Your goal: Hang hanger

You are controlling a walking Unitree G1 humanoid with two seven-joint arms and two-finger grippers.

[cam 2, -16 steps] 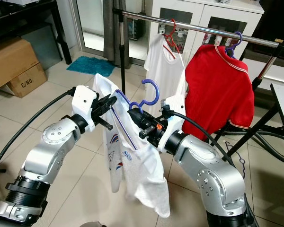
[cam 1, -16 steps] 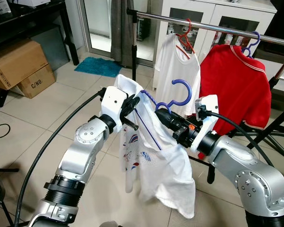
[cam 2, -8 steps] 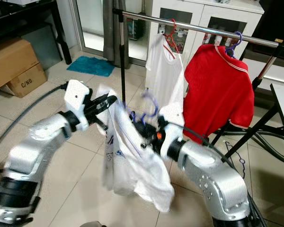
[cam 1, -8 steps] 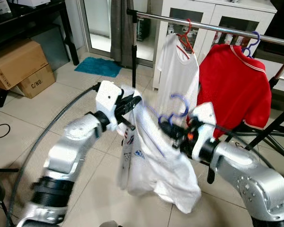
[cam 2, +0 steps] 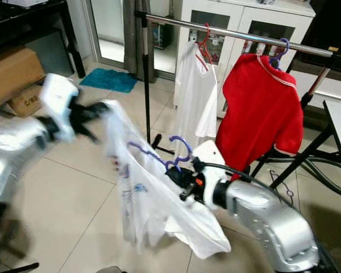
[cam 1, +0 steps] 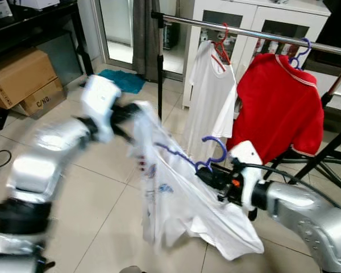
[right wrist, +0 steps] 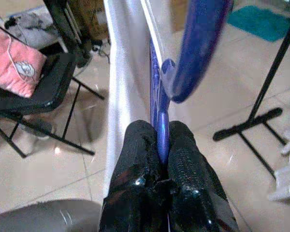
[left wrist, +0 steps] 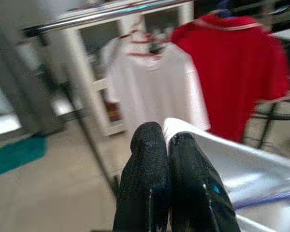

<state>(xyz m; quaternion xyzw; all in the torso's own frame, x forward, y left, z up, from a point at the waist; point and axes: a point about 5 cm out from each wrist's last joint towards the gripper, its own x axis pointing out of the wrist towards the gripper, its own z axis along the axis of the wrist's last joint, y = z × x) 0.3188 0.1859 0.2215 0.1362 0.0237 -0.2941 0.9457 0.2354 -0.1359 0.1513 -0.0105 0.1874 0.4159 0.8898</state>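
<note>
The thin purple plastic hanger, with its round hook, carries a soft white shirt with a small print. The right pincer is clenched on the hanger's neck, just under the hook. The left pincer is pinched on the shirt's upper edge. Compared with a second ago, the left arm has swung outward and the hanger sits lower, below the metal rail.

A home: tiled floor, clothes rail with 2 shirts beyond the right gripper, cabinet, cardboard boxes
</note>
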